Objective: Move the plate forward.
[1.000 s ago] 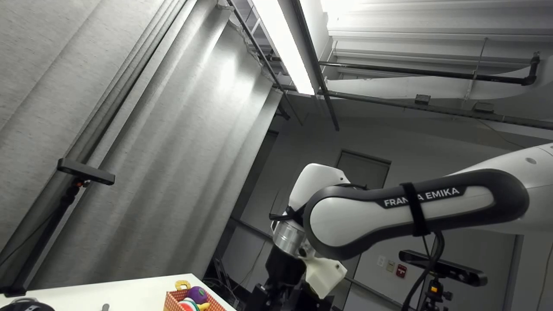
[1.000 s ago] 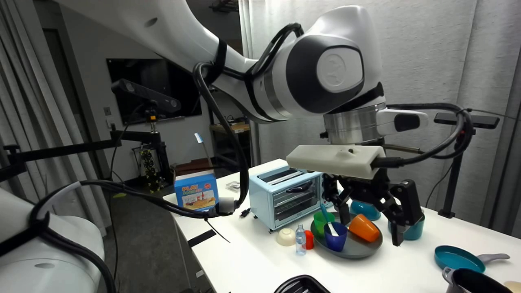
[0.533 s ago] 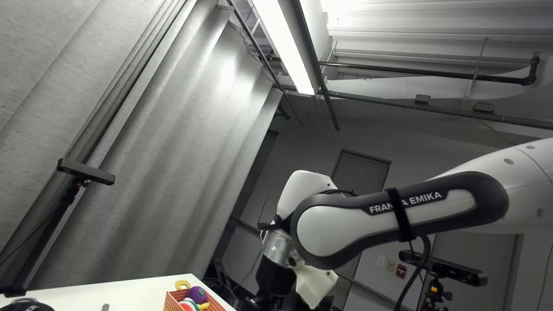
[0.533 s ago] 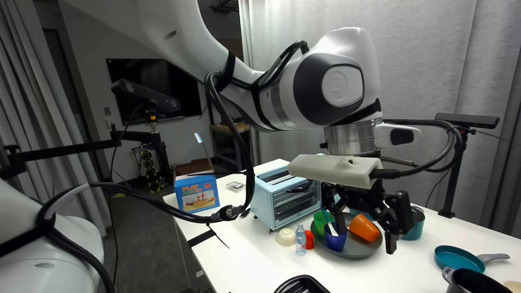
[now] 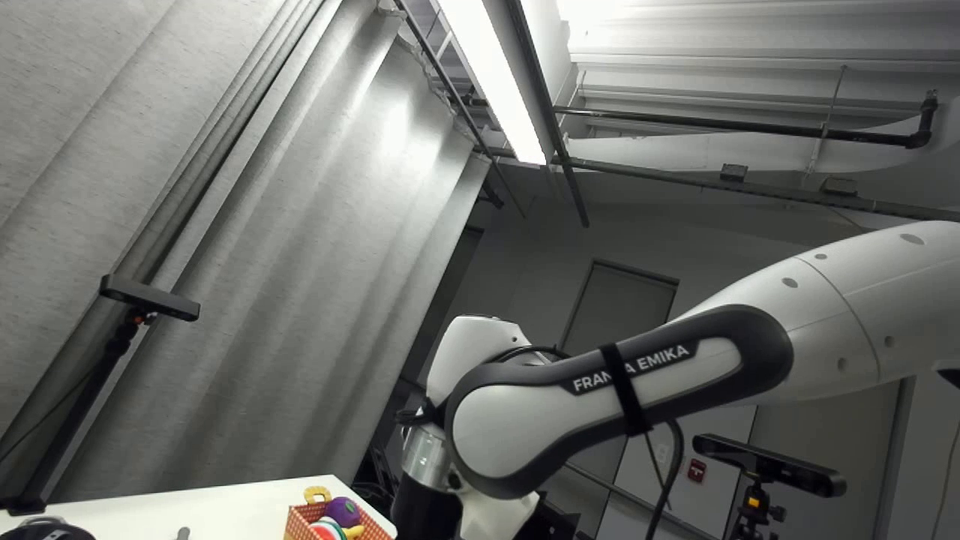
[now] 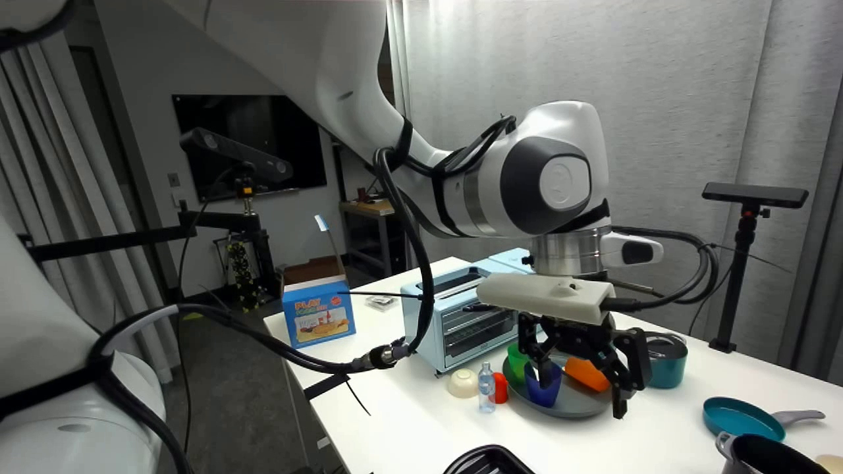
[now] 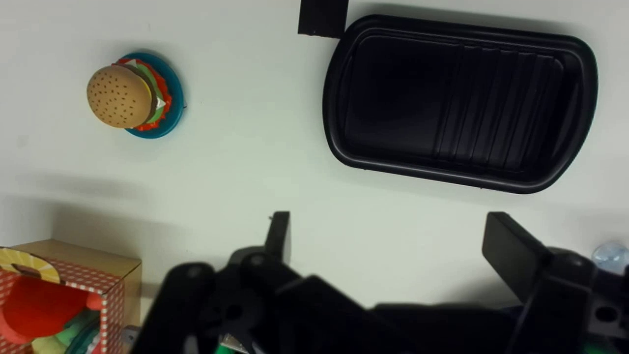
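A dark grey round plate [image 6: 571,403] lies on the white table in an exterior view. It carries a green cup [image 6: 517,365], a blue cup [image 6: 543,392] and an orange cup [image 6: 588,374] on its side. My gripper [image 6: 582,391] is open and empty. Its fingers appear in front of the plate in that view, one overlapping the blue cup; I cannot tell whether they touch. In the wrist view the open fingers [image 7: 393,236] have only table between them. A toy burger [image 7: 119,97] stands on a small teal dish [image 7: 174,101]. The grey plate is not seen there.
A black tray [image 7: 393,98] lies ahead of the fingers in the wrist view. A checkered basket [image 7: 113,285] is at lower left. A toaster oven [image 6: 425,329], bottle [image 6: 486,390], red cup [image 6: 500,388], cream bowl [image 6: 463,383], teal pot [image 6: 666,365] and teal pan [image 6: 741,418] surround the plate.
The arm has moved down, and the gripper is lower and slightly further left in an exterior view, covering part of the orange cup. The fingers stay open. The plate and cups have not moved.
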### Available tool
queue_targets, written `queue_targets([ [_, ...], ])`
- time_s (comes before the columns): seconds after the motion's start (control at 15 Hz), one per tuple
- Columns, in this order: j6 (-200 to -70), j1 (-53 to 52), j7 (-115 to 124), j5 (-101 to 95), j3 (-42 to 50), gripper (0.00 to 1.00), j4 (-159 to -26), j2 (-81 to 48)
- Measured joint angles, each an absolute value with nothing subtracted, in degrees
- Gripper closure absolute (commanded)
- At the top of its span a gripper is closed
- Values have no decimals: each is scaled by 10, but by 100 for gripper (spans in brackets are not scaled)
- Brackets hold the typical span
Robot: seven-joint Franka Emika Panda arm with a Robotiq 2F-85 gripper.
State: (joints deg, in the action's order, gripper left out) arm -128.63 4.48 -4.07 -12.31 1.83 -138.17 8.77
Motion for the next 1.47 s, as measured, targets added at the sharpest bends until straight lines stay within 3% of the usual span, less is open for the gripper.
queue_targets([
  [1.47, -1338, -1, -62, -122, -14, 0, -1214, -154],
])
